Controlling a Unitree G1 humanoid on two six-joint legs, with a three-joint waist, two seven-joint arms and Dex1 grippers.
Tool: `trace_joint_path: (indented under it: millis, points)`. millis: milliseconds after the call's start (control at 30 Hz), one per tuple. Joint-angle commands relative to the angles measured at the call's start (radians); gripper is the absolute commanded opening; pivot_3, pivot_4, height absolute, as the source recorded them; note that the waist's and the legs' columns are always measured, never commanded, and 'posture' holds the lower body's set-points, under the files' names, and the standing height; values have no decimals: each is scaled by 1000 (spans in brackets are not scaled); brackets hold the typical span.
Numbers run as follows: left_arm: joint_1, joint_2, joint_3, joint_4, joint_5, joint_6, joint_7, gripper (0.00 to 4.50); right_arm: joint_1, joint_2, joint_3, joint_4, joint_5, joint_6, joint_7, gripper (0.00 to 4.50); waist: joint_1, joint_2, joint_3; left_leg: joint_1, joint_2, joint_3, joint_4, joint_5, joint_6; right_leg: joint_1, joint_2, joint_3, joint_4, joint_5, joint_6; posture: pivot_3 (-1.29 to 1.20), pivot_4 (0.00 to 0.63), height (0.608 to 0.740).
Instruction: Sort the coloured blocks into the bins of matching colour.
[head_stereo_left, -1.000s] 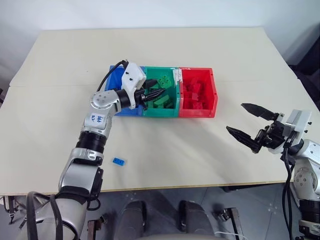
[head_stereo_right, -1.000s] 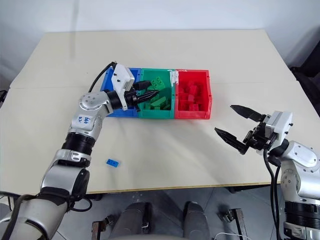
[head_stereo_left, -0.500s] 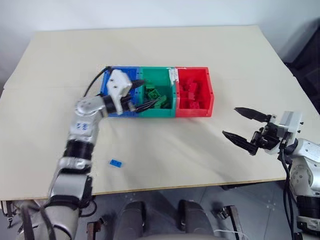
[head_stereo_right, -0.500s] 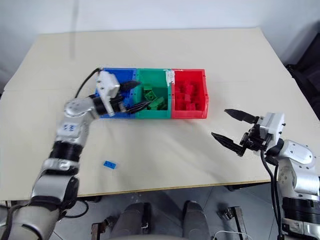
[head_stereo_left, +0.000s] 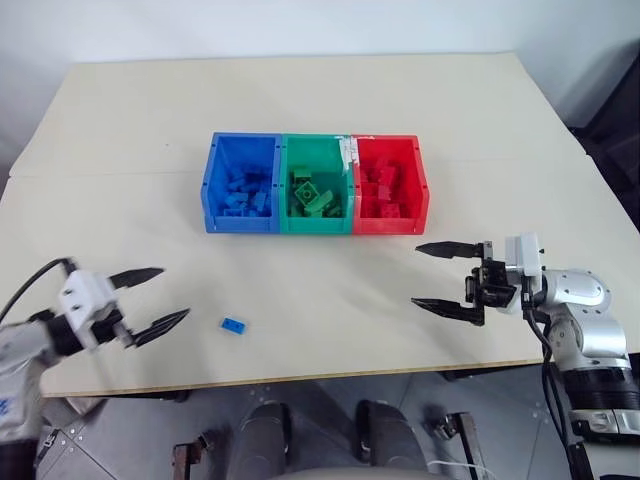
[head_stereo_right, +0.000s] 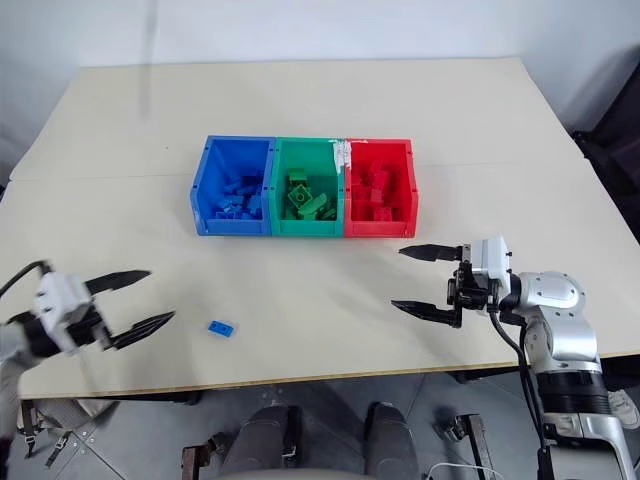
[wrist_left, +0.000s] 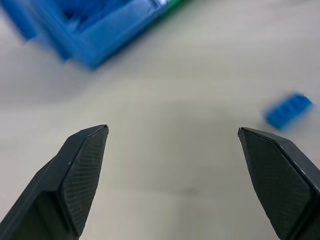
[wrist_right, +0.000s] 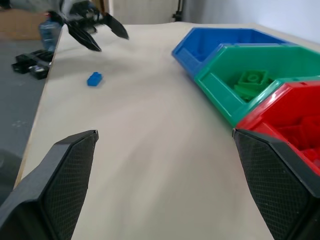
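Pale and bare, the tabletop (head_stereo_left: 330, 110) carries little besides the row of three joined bins at its middle: the blue bin (head_stereo_left: 240, 183), the green bin (head_stereo_left: 316, 183) and the red bin (head_stereo_left: 390, 183), each with bricks of its own colour already inside. One loose piece is left out, the blue block (head_stereo_left: 234, 324), lying flat near the front edge, well apart from the bins and nearer the robot's left side.

That block looks like a small, flat, hard plastic brick, so I judge it light, stiff and not fragile, though smooth enough to skid or flip if pinched off-centre. Its low profile leaves little to grip; the sensible hold is across its two long sides, fingers coming down from above so the tips reach almost to the tabletop. Whether its studs face up is hard to tell, as it is blurred in the left wrist view.

The left gripper (head_stereo_left: 148, 297) hangs low over the front left of the tabletop, pointing roughly level toward the block, just beside it but not touching, its fingers spread wide and empty. The right gripper (head_stereo_left: 440, 276) hovers over the front right, aimed leftward across the tabletop, likewise spread wide with nothing between its fingers.
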Motion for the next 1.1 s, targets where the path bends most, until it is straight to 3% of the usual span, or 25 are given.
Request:
trace_joint_path:
  millis: [33, 167, 333, 567, 733, 833, 1100]
  points:
    - [82, 11, 56, -73, -49, 16, -30, 4379, -23, -11, -3, 27, -3, -26, 52, 4500, 0, 0, 0, 0, 0, 0, 0, 0, 0, 0, 0, 0, -1, 0, -1, 0, 150, 740]
    - [125, 17, 2, -150, -72, 51, -75, 4379, -39, -11, -2, 47, -5, -30, 69, 4500, -1, 0, 0, 0, 1, 1, 0, -1, -1, -1, 0, 0, 0, 0, -1, 0, 150, 740]
    - [38, 25, -136, -195, -44, 87, -92, 4379, -16, -34, -11, 25, 4, -18, 86, 4500, 1, 0, 0, 0, 0, 1, 0, -1, -1, -1, 0, 0, 0, -1, -1, 0, 150, 740]
    - [-167, 12, -356, -108, 37, 68, -126, 4379, 84, -70, -31, -79, 37, 7, 77, 4500, -3, 1, 0, 0, 0, 2, 0, -1, -1, -1, 1, 0, 3, -1, -1, 0, 150, 740]
    - [-240, 35, -414, 11, 83, -5, -189, 4379, 172, -62, -45, -173, 53, 26, 23, 4500, -3, 1, 0, 1, 1, 4, -1, -1, -1, -2, 1, 0, 3, -1, -1, 0, 150, 740]
    - [-276, 48, -431, 67, 90, -39, -229, 3808, 191, -54, -48, -201, 55, 33, -3, 4500, -1, 1, 0, 1, 1, 4, 0, -1, -1, -1, 1, 0, 2, -1, -1, 0, 150, 740]
    - [-341, 15, -497, 178, 122, -123, -262, 1386, 184, -52, -49, -206, 50, 31, -33, 4500, 0, 1, 0, 1, 1, 4, 0, -1, -1, -1, 1, 0, 3, -1, -1, 0, 150, 740]
